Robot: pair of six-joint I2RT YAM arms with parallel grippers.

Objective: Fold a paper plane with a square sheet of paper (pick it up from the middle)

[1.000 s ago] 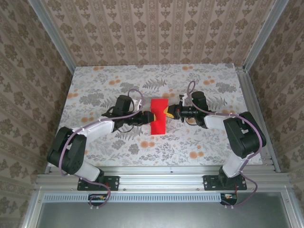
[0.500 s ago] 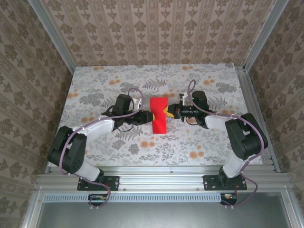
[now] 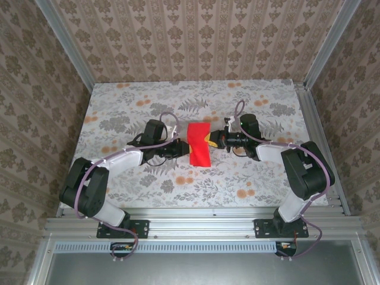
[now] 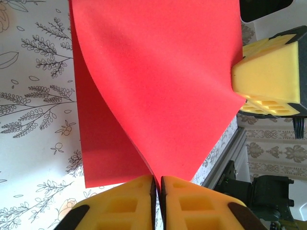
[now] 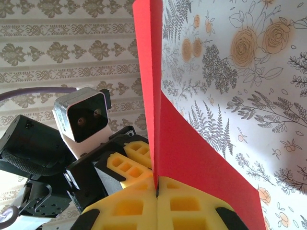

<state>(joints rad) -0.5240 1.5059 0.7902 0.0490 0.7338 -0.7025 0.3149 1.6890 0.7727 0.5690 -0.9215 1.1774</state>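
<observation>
In the centre of the top view, the square sheet of paper (image 3: 198, 144) sits between the two end effectors, over the flowered desk (image 3: 249, 101). The left arm (image 3: 119, 159) bends up from the lower left and stretches its forearm rightward, low over the desk. The right arm (image 3: 285, 151) mirrors it from the lower right. The left end effector (image 4: 157, 184) is pinched closed on the red sheet's edge, at the bottom of its wrist view. The right end effector (image 5: 156, 186) is likewise clamped on the opposite edge. Both layers are held up off the desk, and one curves away from the other.
</observation>
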